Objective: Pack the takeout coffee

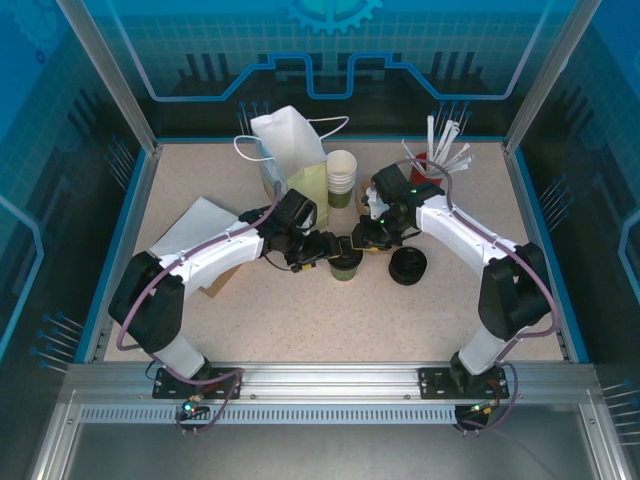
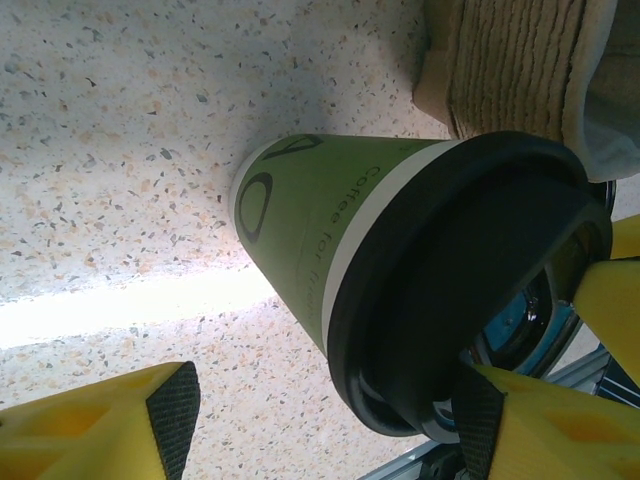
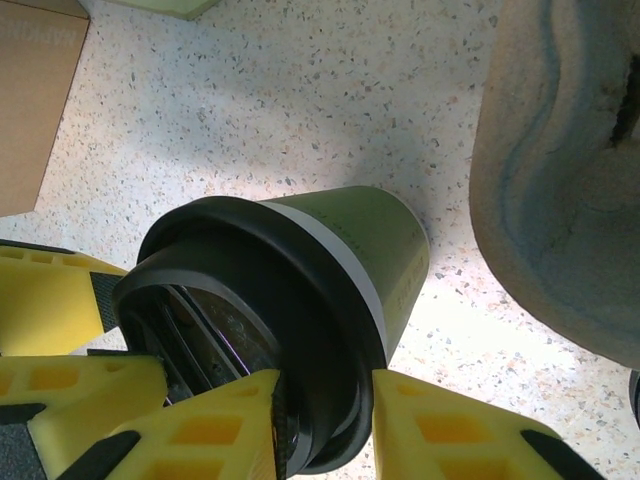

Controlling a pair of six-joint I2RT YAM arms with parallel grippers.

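The takeout coffee (image 1: 346, 264) stands upright mid-table, olive-green with a cream band and a black lid. My left gripper (image 1: 320, 248) is at its left side and my right gripper (image 1: 358, 243) reaches over it from the right. In the left wrist view the cup (image 2: 300, 220) lies between the wide-open left gripper (image 2: 328, 405); the lid's edge is close to the right-hand pad, and the other pad stands well clear. In the right wrist view the right gripper (image 3: 325, 400) pinches the rim of the lid (image 3: 300, 300), one finger on top of the lid and one outside it.
A white paper bag (image 1: 290, 140) stands at the back, with a stack of lidless cups (image 1: 341, 175) beside it. A loose stack of black lids (image 1: 408, 266) sits right of the cup. A red holder of white sticks (image 1: 432, 160) is back right. Brown and white paper sheets (image 1: 205, 235) lie on the left.
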